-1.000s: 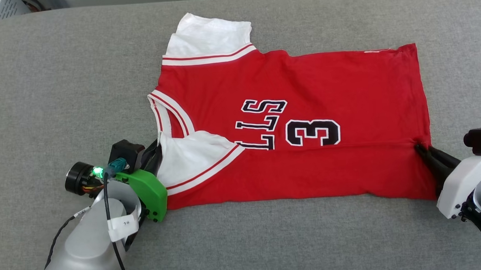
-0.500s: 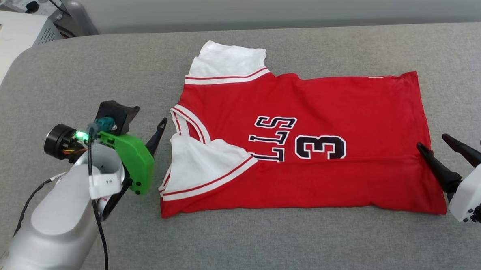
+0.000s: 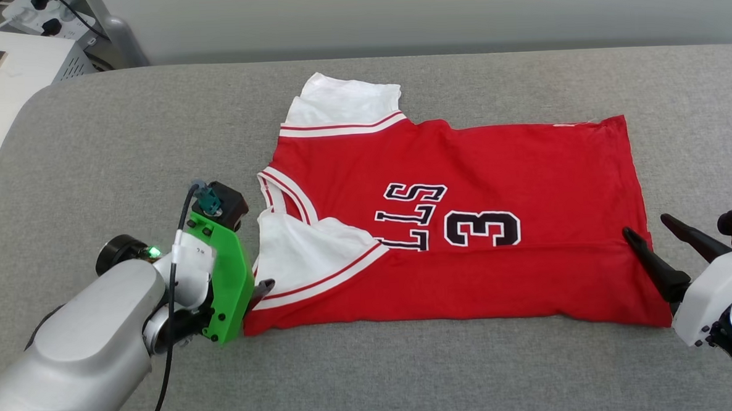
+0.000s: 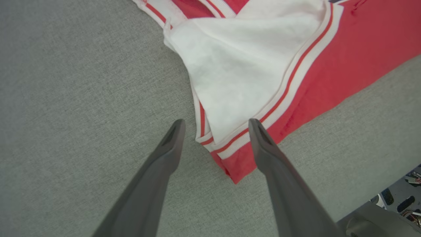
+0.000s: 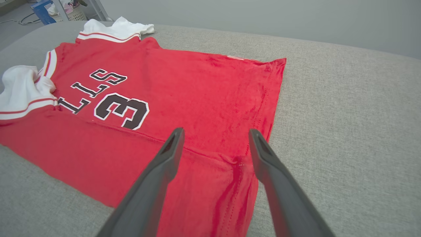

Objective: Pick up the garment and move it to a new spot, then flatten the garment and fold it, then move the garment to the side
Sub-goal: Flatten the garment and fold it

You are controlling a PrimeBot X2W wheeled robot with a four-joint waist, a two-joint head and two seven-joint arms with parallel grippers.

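The left gripper (image 4: 216, 124) has its two fingers spread wide. The corner of the garment (image 3: 475, 157) lies loose between their tips, where a white sleeve's striped cuff meets the red body. One tip is over that trim and the other over bare grey cloth; I cannot tell whether either presses down. The right gripper (image 5: 216, 132) is just as wide at the opposite end. One finger is above the red fabric and the other is over the stitched hem edge, flanking a small pucker in the cloth; contact there cannot be judged either. All four fingers are long, dark, matte and taper to blunt points. A bright green plastic bracket (image 3: 227, 279) sits on the left wrist and a smooth white shell (image 3: 710, 295) on the right. The single garment lies flat at the middle of the bench (image 3: 122, 148), a padded surface covered in coarse grey weave with rounded corners. The collar points to the robot's left and the hem to its right. It is soft red knit with two white sleeves, one spread at the far side and one lying over the red body at the near side, each edged in red-and-white stripes. A lengthwise crease runs along the near part. Three black, white-outlined letters and one numeral 3 show.
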